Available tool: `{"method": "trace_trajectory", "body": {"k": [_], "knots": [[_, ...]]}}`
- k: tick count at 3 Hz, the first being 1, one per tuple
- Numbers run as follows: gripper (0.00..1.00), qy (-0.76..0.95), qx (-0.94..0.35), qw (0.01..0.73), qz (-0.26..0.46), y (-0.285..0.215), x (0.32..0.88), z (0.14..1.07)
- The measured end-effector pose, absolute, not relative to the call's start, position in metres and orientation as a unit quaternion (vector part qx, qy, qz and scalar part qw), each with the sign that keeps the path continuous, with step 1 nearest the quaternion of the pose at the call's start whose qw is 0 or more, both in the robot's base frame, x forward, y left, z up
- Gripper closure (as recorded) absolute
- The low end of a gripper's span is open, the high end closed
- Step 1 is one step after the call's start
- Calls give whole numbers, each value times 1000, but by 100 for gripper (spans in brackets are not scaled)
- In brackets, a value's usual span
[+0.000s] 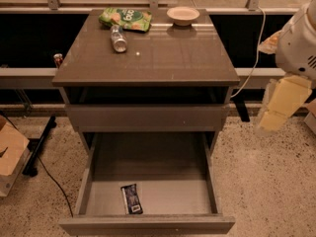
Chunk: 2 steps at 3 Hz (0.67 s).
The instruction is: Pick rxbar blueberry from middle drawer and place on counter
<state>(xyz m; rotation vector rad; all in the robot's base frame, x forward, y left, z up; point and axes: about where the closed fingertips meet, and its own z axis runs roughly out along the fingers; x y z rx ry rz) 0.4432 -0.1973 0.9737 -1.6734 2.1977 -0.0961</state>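
Rxbar blueberry (132, 198) lies flat on the lighter grey floor of the middle drawer (168, 197). The drawer is pulled out toward the bottom of the frame. The bar sits left of the drawer's centre and close to the front wall, its long side running front to back, with a pale patch at the end nearest the front. Nothing touches it.

The gripper (282, 105) hangs at the right edge of the frame, pale yellow beneath the robot's white arm housing (298, 43). It is over the speckled floor (266, 181), to the right of the cabinet and outside it. Whether it is parted or closed cannot be told from this angle. It holds nothing that can be seen. The rxbar blueberry is well apart from it, down and to the left, with the drawer's right wall between them.

Above the open drawer a plain taupe drawer front (148, 117) is closed. The glossy counter (163, 65) fills the upper middle of the frame. On it, a green snack bag (126, 19) lies at the back left. A small can (118, 38) lies on its side just in front of the bag. A shallow bowl (183, 15) stands at the back right. A cardboard box (10, 154) sits on the floor at the left edge.
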Motion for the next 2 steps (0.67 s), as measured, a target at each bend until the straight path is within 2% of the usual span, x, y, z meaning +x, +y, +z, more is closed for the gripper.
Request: {"method": "trace_trajectory", "body": {"k": [2], "knots": [[0, 757, -584, 293, 23, -151, 465, 936]]}}
